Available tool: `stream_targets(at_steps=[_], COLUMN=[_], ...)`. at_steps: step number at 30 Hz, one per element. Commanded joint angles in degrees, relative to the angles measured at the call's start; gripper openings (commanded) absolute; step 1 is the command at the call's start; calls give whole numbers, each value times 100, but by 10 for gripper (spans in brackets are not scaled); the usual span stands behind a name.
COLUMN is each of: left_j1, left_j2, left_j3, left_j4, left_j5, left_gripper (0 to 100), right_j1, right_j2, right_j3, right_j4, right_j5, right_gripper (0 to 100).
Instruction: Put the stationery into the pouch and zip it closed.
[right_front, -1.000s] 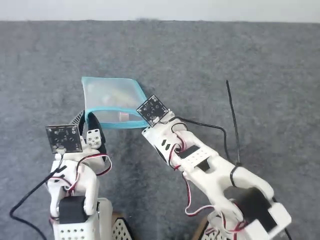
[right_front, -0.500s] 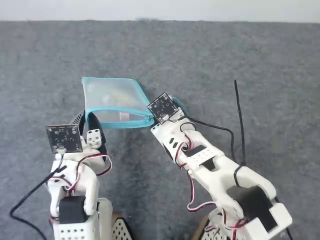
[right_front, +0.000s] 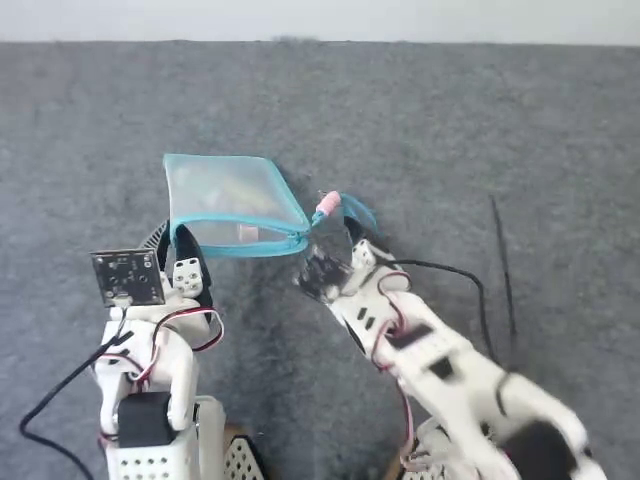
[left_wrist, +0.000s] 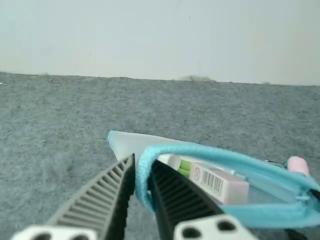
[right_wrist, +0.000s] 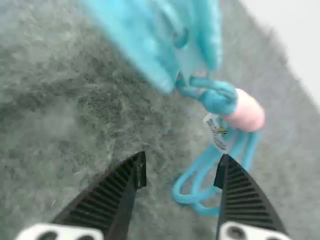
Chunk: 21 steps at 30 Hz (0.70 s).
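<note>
Bare surface lies beyond and right of the pouch. The left claw grips its near-left rim; a black strip sticks out from the right arm farther right.

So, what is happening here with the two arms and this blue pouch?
The left claw is clamped on one end of the blue pouch, which lies on the grey mat. Stationery shows inside it. The pink zipper pull sits at the pouch's other end, and the zip looks open. The right claw is open just beside that pull and grips nothing.
</note>
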Motion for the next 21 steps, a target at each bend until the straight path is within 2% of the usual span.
stream_targets(at_steps=[1,8,14,21], left_j1=[-9,-9,-18,-18], left_j2=[-211,-211,-211,-211], left_j3=[-224,-215,-215,-215], left_j4=[-70,-70,-70,-70], left_j5=[-88,-88,-88,-88], left_gripper=[12,12,12,12], right_j1=[-13,-22,-4,-13], right_j2=[-1297,-1727,-998,66], right_j3=[44,-97,-633,-1503], right_j4=[664,892,848,848], right_j5=[-35,-255,-167,396], right_gripper=[230,230,230,230])
